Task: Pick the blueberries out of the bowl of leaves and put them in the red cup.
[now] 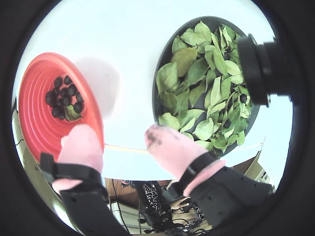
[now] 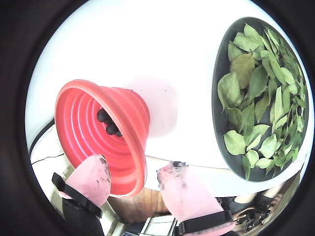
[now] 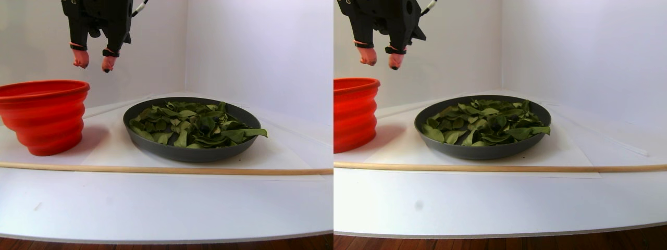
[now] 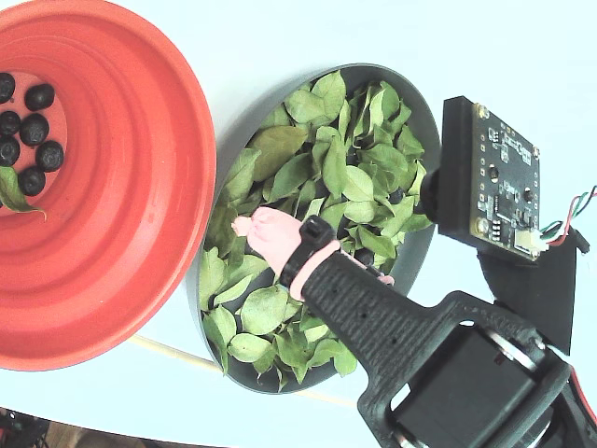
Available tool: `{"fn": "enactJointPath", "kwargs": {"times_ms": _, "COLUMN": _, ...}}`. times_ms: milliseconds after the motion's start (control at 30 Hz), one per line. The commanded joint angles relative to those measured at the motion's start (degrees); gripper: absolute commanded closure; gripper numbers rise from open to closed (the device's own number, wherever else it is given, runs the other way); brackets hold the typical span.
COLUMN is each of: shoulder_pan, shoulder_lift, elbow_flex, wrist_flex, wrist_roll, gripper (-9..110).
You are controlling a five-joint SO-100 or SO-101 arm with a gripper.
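Note:
The red cup (image 1: 39, 123) stands to the left of the dark grey bowl (image 1: 165, 54) in both wrist views. Several blueberries (image 1: 64, 96) lie on the cup's bottom, also seen as blueberries (image 4: 23, 121) in the fixed view. The bowl is full of green leaves (image 1: 202, 83), with a blueberry (image 1: 227, 124) or two showing dark among them. My gripper (image 1: 118, 142) is open with nothing between its pink, dark-stained fingertips (image 2: 174, 172). In the stereo pair view the gripper (image 3: 94, 63) hangs high above the gap between the cup (image 3: 44, 117) and the bowl (image 3: 156, 146).
One green leaf (image 1: 73, 113) lies in the cup beside the berries. A thin wooden rod (image 3: 156, 169) lies across the white table in front of cup and bowl. White walls stand close behind. A black camera module (image 4: 494, 182) juts out beside the arm over the bowl.

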Motion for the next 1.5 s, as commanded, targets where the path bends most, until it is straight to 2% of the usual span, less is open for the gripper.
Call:
{"fn": "enactJointPath", "kwargs": {"times_ms": 0, "shoulder_pan": 1.14, "shoulder_lift": 3.87, "elbow_flex": -3.96, "wrist_flex": 0.0, "wrist_roll": -1.14, "gripper": 83}}
{"fn": "enactJointPath", "kwargs": {"times_ms": 1467, "shoulder_pan": 17.84, "shoulder_lift": -0.44, "elbow_flex": -5.54, "wrist_flex": -0.79, "wrist_roll": -13.89, "gripper": 86}}
